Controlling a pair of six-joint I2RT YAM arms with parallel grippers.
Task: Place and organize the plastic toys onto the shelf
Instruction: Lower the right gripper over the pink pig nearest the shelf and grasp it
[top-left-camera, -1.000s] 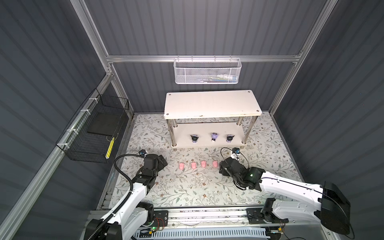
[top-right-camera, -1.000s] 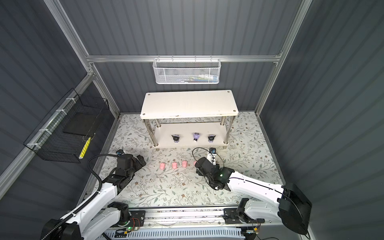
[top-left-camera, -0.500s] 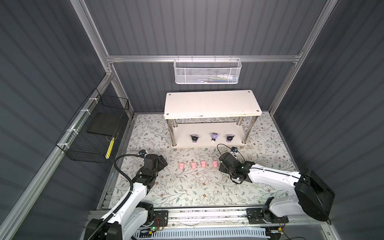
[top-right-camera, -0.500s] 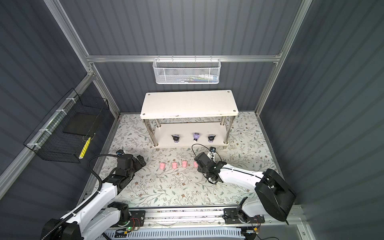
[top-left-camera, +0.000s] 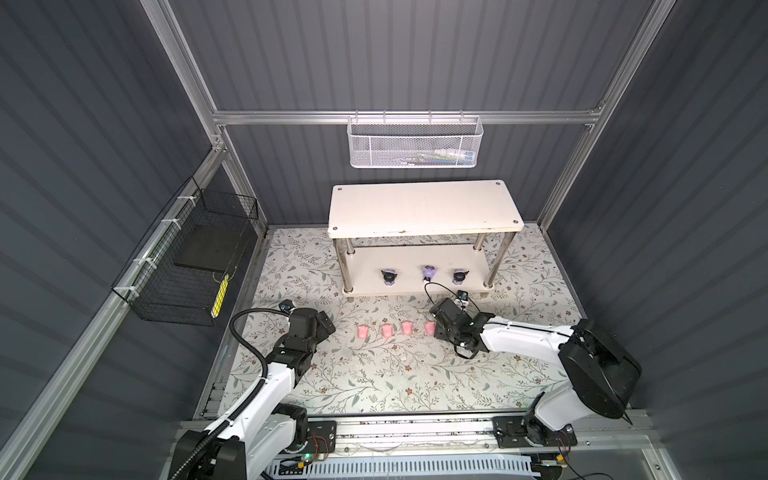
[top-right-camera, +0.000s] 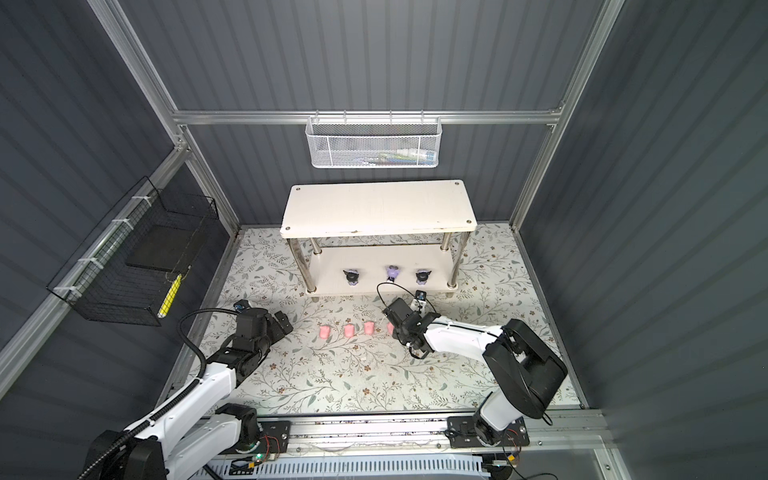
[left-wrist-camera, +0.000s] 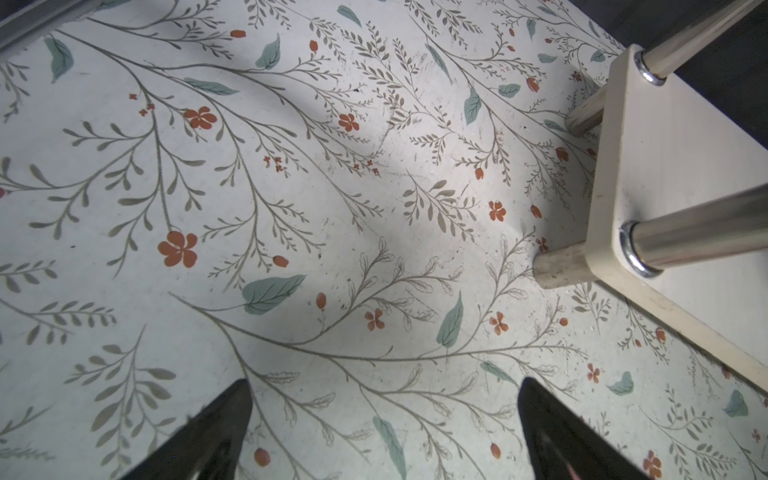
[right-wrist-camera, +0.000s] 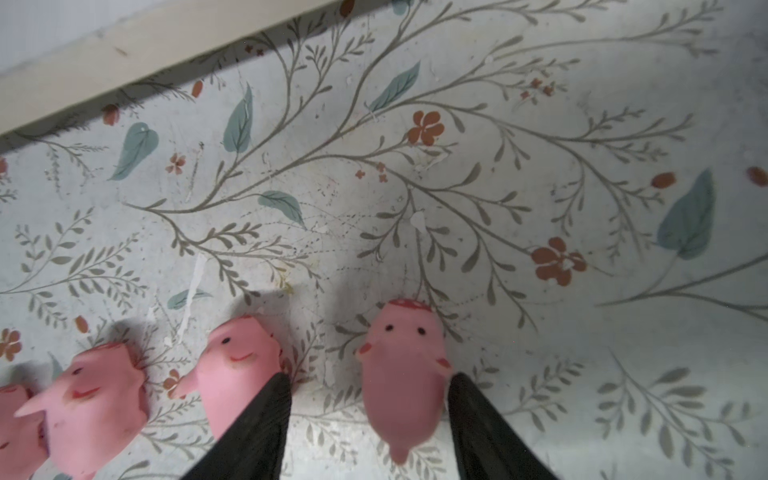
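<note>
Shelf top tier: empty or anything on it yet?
Empty. In both top views the top tier is bare; the three dark-eared toys stand on the lower tier.

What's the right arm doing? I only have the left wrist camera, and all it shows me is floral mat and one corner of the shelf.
Observer: The right gripper is low over the mat. Its fingers are on either side of a pink pig but have not yet closed on it, and there is a gap on one side.
Operator: Okay. How many toys are on the shelf already?
Observer: Three black-and-lavender toys stand in a line on the lower tier of the shelf.
</note>
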